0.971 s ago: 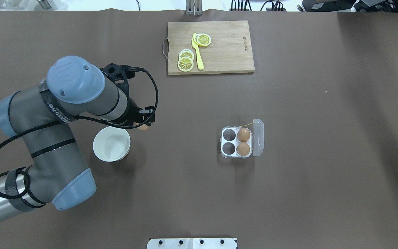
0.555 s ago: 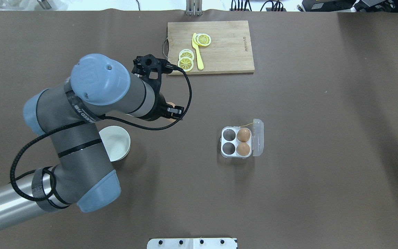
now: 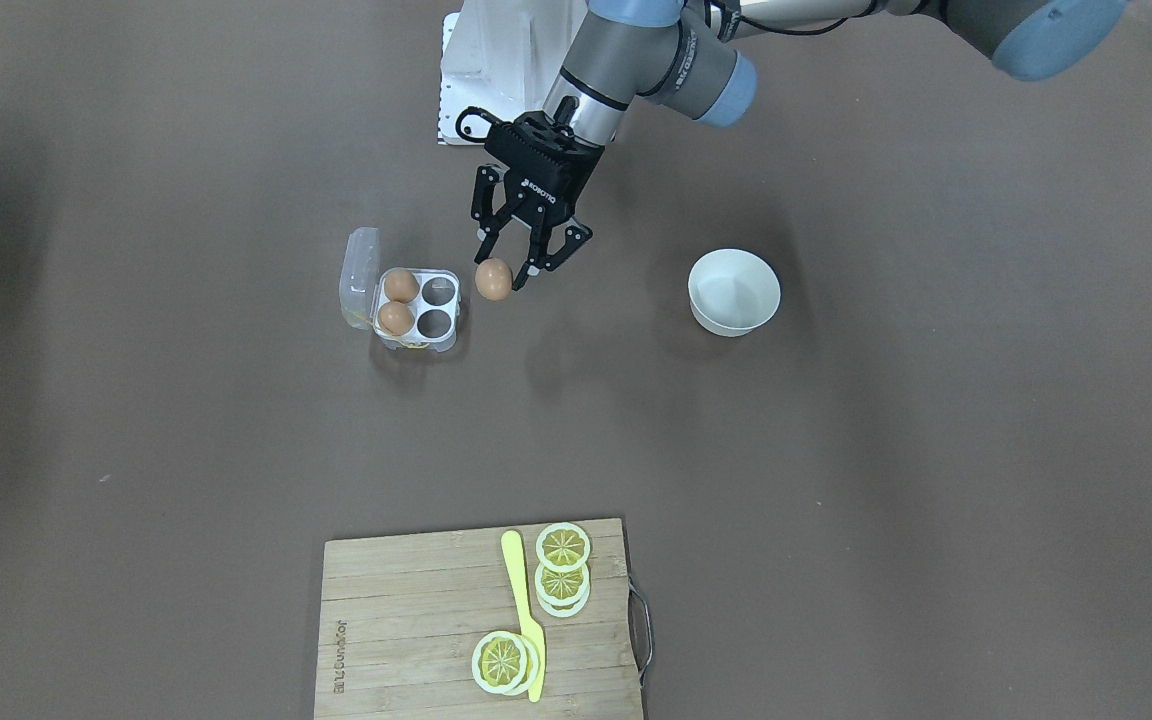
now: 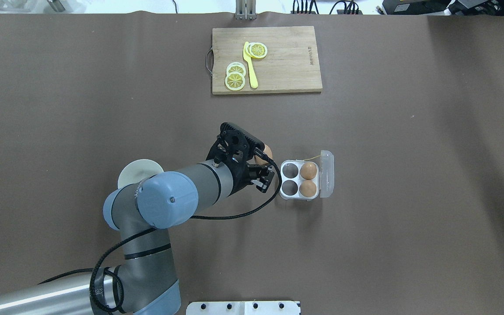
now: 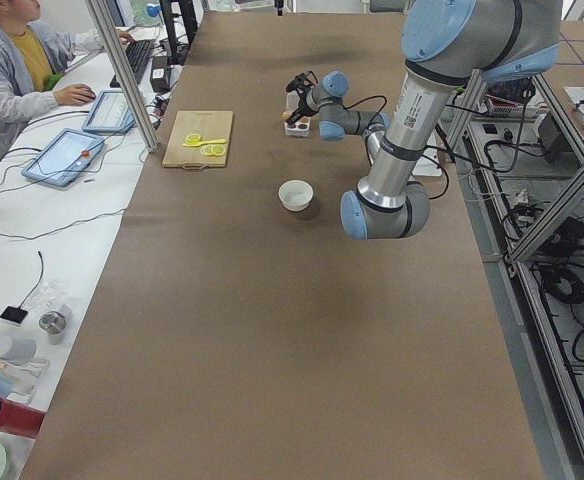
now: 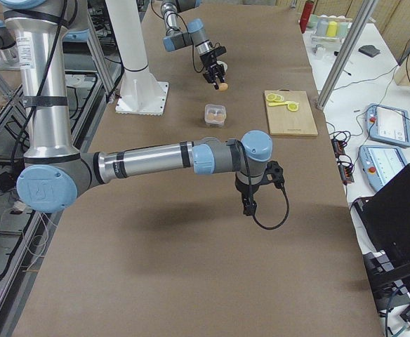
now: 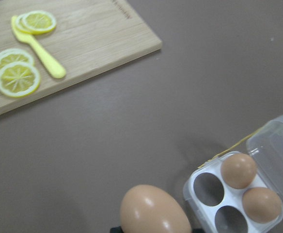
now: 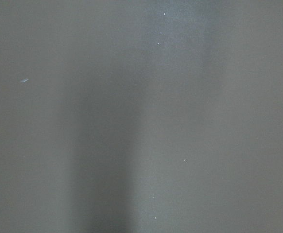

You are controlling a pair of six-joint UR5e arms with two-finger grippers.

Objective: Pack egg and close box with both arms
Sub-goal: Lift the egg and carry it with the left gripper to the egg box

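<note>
Bare table (image 3: 236, 450) separates the left pincer (image 3: 508, 270) from the box (image 3: 418, 304), its nearer two cups (image 3: 439, 288) empty, lid (image 3: 358, 262) open.

Three eggs total: one egg (image 3: 493, 279) held in the air, two packed eggs (image 4: 308, 170). One box (image 4: 299, 178) with four cups (image 4: 289, 187), two filled, two empty. One white bowl (image 3: 734, 290). One cutting board (image 4: 287, 61). One yellow knife (image 4: 252, 72). At least four lemon slices (image 4: 235, 81), overlapping so exact count unclear. Two arms: left arm (image 4: 204, 181), right arm (image 6: 156, 156). One white stand (image 3: 496, 50). One operator (image 5: 7, 60).
</note>
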